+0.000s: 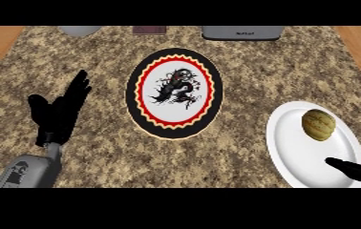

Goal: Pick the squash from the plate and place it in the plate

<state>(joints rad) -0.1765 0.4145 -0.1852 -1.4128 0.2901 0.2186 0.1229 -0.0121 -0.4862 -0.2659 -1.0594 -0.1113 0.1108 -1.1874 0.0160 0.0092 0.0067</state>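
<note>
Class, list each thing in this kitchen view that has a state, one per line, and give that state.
squash: lying on the white plate, not held
patterned plate: nothing on it
left robot hand: open, resting
right robot hand: only a fingertip shows, over the white plate

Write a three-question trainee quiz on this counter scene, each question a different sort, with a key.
1. True or false: the squash lies on the black-rimmed plate.
2. Multiple choice: where does the left hand show? A) over the white plate B) open at the view's left, holding nothing C) curled round the squash
3. Fill in: only fingertips of the right hand show, at the view's lower ____ edge.

Key: 1 false, it lies on the white plate; 2 B; 3 right.
</note>
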